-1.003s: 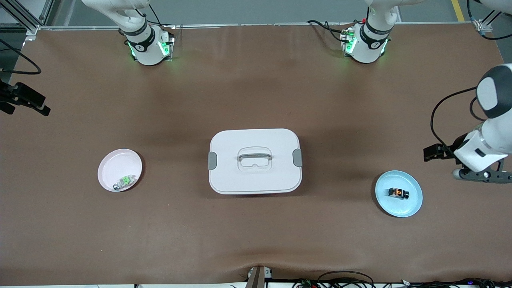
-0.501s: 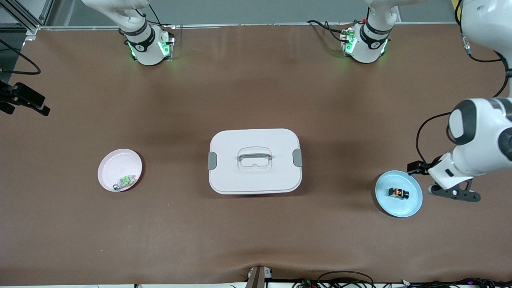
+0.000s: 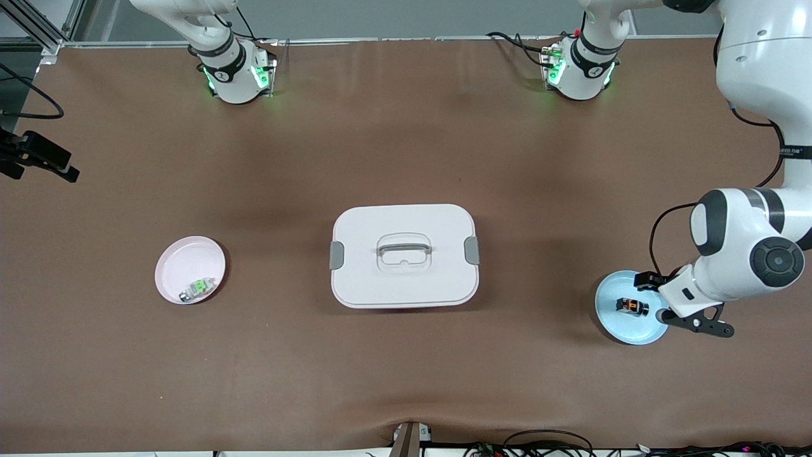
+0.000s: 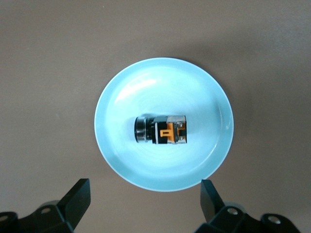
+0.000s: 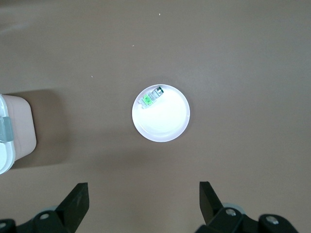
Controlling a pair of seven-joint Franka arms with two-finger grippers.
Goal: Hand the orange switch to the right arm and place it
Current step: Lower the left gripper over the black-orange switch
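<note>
Nothing is done yet: the tiny black switch with an orange middle (image 4: 161,131) lies untouched in the pale blue round plate (image 4: 116,97) near the table edge at the left arm's end. The left gripper (image 4: 143,204) hangs above it, fingers wide apart, holding nothing. The right gripper (image 5: 141,204) waits, equally spread and empty, high over the pink round plate (image 5: 167,124).

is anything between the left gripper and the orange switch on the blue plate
Nothing visible. The left gripper hangs open over the blue plate, and the orange switch lies uncovered in the plate's middle.
</note>
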